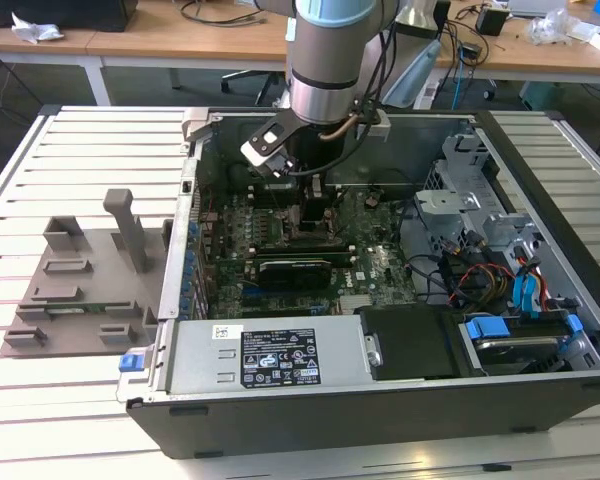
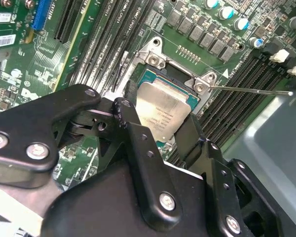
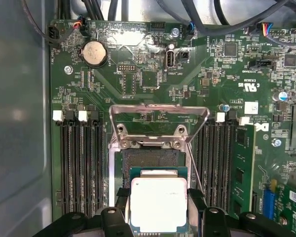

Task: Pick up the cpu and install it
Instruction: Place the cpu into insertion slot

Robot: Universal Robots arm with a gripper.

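First wrist view: my gripper (image 3: 158, 207) pinches the cpu (image 3: 159, 200) between its fingers, the open socket (image 3: 149, 157) directly beneath. I judge installation underway; seating calls for square alignment and a gentle descent.

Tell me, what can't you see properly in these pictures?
- Socket, first wrist view: the chip covers part of it.
- Chip's edges, second wrist view: hidden behind the end effector gripping it.
- Whether the chip sits in the socket yet: cannot tell.
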